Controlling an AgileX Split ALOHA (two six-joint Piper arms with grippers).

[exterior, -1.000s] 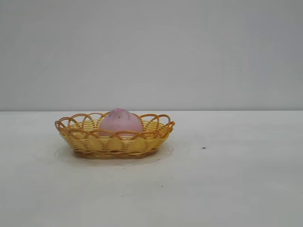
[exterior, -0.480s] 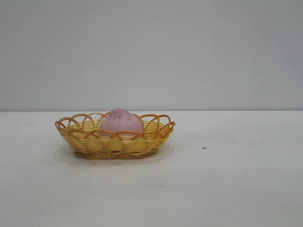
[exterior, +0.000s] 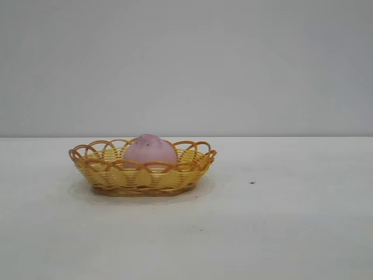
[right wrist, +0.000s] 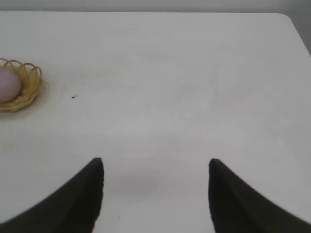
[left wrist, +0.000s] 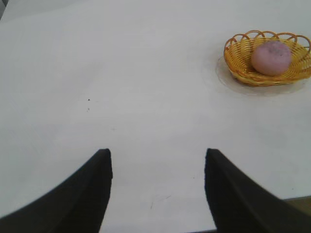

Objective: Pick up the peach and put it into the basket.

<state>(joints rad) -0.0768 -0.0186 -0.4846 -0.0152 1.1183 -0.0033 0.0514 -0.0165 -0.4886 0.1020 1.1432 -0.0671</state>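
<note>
The dusty-pink peach point(exterior: 150, 149) lies inside the yellow-orange wicker basket point(exterior: 116, 175) on the white table, left of centre in the exterior view. Both show far off in the left wrist view, the peach point(left wrist: 270, 57) in the basket point(left wrist: 240, 63), and at the edge of the right wrist view, the peach point(right wrist: 7, 85) in the basket point(right wrist: 30, 90). My left gripper point(left wrist: 157, 154) is open and empty, well away from the basket. My right gripper point(right wrist: 155, 162) is open and empty, farther off. Neither arm shows in the exterior view.
A small dark speck point(exterior: 252, 182) lies on the white table point(exterior: 280, 233) to the right of the basket. A plain grey wall stands behind the table. The table's far corner point(right wrist: 286, 19) shows in the right wrist view.
The basket with the peach has shifted very slightly to the right. Nothing else has visibly changed.
</note>
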